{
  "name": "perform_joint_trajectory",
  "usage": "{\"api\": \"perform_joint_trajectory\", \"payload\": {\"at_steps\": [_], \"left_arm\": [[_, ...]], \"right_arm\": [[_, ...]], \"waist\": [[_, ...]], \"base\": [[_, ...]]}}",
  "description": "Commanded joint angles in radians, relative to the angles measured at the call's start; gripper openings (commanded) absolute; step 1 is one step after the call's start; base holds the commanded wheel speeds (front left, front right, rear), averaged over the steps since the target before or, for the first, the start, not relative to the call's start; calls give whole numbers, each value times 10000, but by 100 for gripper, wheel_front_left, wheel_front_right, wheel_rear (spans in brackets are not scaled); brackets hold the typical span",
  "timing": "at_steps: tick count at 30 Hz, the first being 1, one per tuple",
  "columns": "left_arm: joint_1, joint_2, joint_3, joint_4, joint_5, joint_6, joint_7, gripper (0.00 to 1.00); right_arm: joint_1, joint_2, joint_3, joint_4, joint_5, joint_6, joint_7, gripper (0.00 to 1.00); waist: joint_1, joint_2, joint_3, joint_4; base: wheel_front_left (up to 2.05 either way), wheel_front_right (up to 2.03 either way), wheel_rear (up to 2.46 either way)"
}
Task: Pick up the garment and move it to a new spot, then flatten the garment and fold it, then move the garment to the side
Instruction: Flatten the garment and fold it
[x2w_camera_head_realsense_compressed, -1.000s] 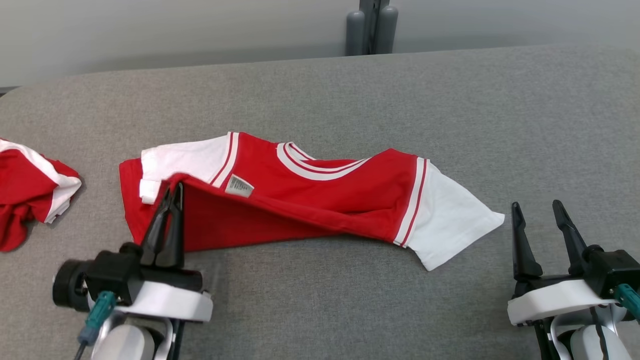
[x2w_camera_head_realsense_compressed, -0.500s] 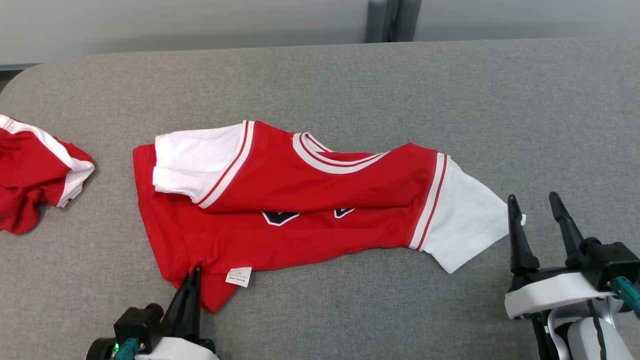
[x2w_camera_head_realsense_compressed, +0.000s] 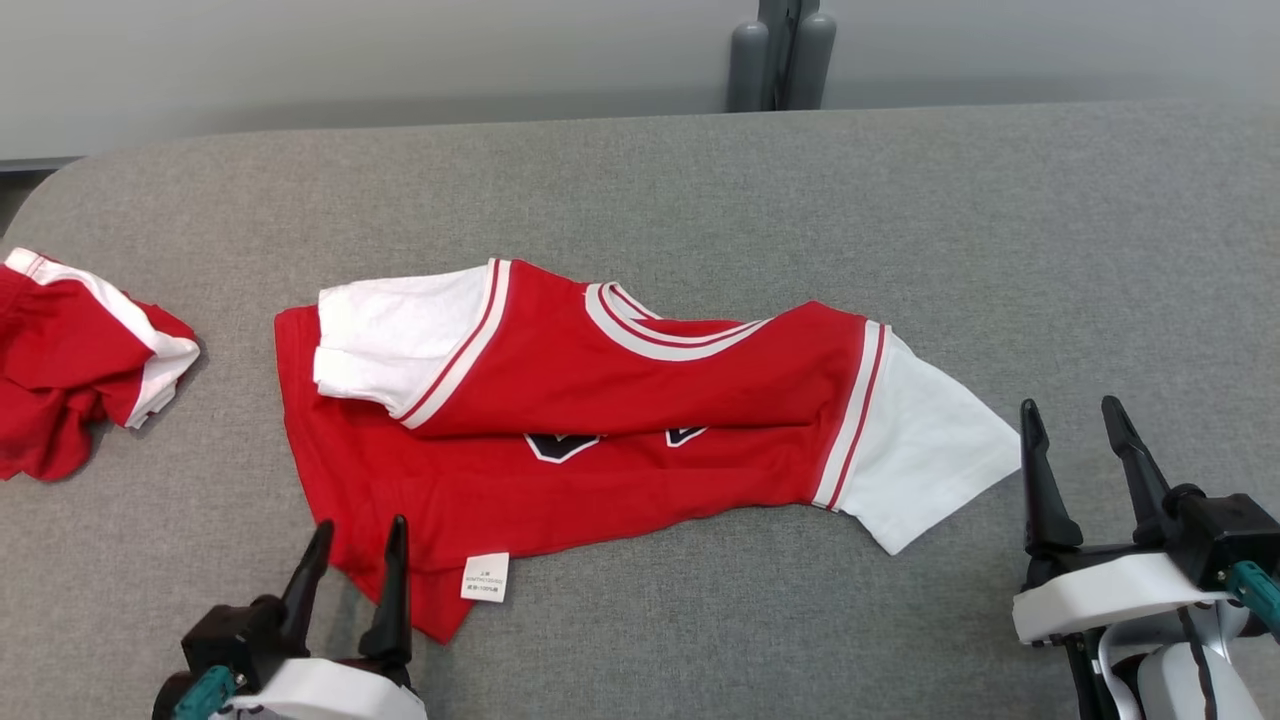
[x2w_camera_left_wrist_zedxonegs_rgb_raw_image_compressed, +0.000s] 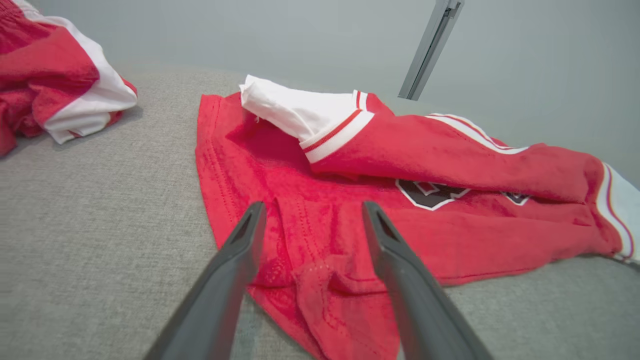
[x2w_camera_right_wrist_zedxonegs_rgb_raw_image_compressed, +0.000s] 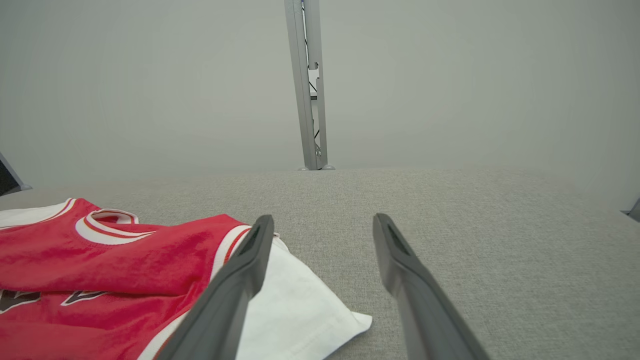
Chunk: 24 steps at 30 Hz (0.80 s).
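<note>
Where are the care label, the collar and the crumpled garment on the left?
care label (x2w_camera_head_realsense_compressed: 485, 577): head view, middle of the white tag.
collar (x2w_camera_head_realsense_compressed: 660, 348): head view, white trim band at its front.
crumpled garment (x2w_camera_head_realsense_compressed: 60, 365): head view, red cloth near its middle.

The left gripper (x2w_camera_head_realsense_compressed: 362, 523) has opened its fingers (x2w_camera_head_realsense_compressed: 393, 590), releasing the garment (x2w_camera_head_realsense_compressed: 620, 380).
</note>
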Motion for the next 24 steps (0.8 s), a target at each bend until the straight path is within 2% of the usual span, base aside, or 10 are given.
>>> {"api": "perform_joint_trajectory", "payload": {"at_steps": [1,8,15,24], "left_arm": [[-253,84,196,-202,-14,-64,-46,100],[-332,351,735,-696,455,470,-47,100],[243,532,636,-901,899,816,-37,100],[973,611,368,-983,1060,913,101,100]], "right_arm": [[89,-49,-15,31,21,1,-78,100],[255,-48,57,83,-70,1,-73,100],[612,-48,104,40,-148,1,83,100],[1193,-49,74,-237,-251,1,363,100]], "waist": [[0,-1,-124,-6],[0,-1,-578,-141],[0,-1,-1092,-344],[0,-1,-1622,-438]], "base": [[0,0,0],[0,0,0],[0,0,0],[0,0,0]]}}
